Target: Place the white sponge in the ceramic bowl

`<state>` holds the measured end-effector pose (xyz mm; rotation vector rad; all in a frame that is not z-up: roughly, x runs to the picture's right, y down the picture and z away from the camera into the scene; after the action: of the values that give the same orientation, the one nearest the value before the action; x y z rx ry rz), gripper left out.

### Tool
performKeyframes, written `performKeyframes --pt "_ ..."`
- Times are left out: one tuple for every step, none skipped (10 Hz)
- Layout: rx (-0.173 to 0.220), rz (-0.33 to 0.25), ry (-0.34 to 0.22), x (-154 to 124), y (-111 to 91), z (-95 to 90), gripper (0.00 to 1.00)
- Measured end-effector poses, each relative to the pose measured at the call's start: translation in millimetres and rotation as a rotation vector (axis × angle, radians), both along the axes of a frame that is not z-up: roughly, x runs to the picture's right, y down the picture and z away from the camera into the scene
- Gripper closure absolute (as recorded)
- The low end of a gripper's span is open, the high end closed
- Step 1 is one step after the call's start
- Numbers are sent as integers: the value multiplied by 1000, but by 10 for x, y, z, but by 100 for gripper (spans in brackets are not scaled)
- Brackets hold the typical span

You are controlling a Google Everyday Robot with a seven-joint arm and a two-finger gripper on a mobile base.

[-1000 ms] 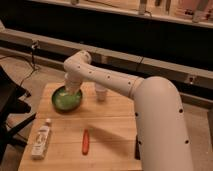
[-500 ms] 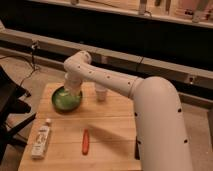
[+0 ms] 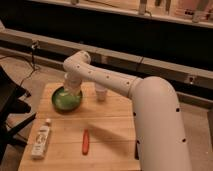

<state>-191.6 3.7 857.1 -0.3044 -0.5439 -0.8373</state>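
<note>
Right over the green bowl (image 3: 66, 99) on the desk (image 3: 110, 132) hangs the pincer (image 3: 70, 92), its grip hidden from me.

Our robot's arm (image 3: 150, 115) is a run of thick, smooth white tubes with rounded elbow joints, its shell dotted with small dark fastener points along each segment. We see the gripper (image 3: 70, 92) at the far end, above the green bowl (image 3: 66, 100), its lower part a pale, slimmer section under the last rounded joint.
</note>
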Motion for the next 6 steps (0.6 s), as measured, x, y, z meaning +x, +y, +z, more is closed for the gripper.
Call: performKeyframes --pt "0 -1 -1 -5 -1 1 52" --pt "-1 -2 -3 -8 0 5 52" --pt "-1 -4 -4 -16 6 9 52" --pt "-1 -5 -6 -21 6 11 52" --pt "-2 -7 -7 -25 7 14 52" --pt "-2 -8 -7 -23 9 19 52"
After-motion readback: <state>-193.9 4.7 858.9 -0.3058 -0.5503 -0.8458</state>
